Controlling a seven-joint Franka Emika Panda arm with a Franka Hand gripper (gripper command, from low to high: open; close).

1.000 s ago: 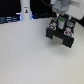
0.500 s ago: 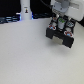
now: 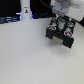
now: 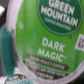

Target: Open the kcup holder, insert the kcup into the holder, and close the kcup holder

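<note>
The kcup holder is a black boxy unit on the white table at the exterior view's upper right, with pale marks on its front. My gripper hangs directly over it. The kcup shows as a small green spot at the fingertips, just above the holder's top. In the wrist view the kcup's green "Green Mountain Dark Magic" lid fills nearly the whole frame, very close to the camera. The gripper looks shut on the kcup. I cannot tell whether the drawer is out.
A tall white bottle-like object stands at the back towards the exterior view's left, with a blue glow at its base. Dark clutter lines the table's back edge beside it. The white tabletop spreads in front.
</note>
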